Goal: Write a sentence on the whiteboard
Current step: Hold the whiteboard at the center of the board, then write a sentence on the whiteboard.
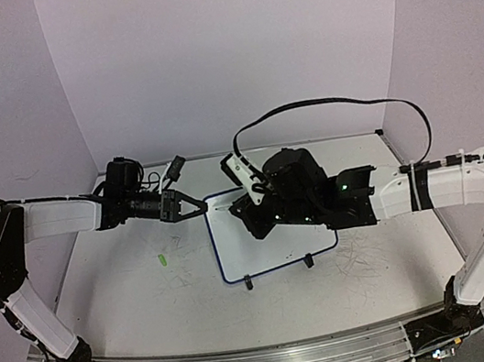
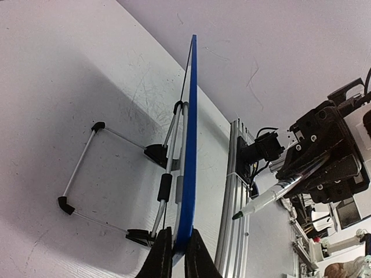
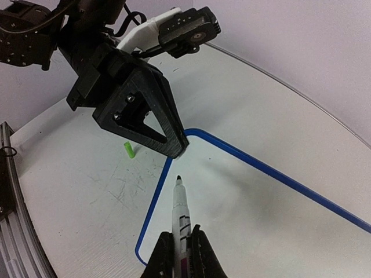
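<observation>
**A:** Whiteboard (image 1: 276,245) is mid-tabletop (image 1: 131,297), propped on its wire stand (image 2: 165,187), two black feet at its near edge.

**B:** And the left hand (image 1: 200,205) has the whiteboard by the far left corner. The fingers are pinched narrow on the blue rim, one on each face. The left wrist camera sees it edge-on, rim running straight up from between the fingertips.

**A:** Over to the right side?

**B:** Right hand (image 3: 181,233) is clamped around a white marker (image 3: 181,202), barrel squeezed between both fingers, dark tip pointing away from the wrist toward the whiteboard.

**A:** Where's that tip?

**B:** Over the white face, just inside the left rim, right beneath the left hand's black fingers. From the right wrist camera I can't tell whether it touches. The left wrist camera shows the tip standing a little off the face.

**A:** Anything else down there?

**B:** A small green cap (image 1: 161,260) lying on the tabletop to the left of the whiteboard, apart from it.
</observation>
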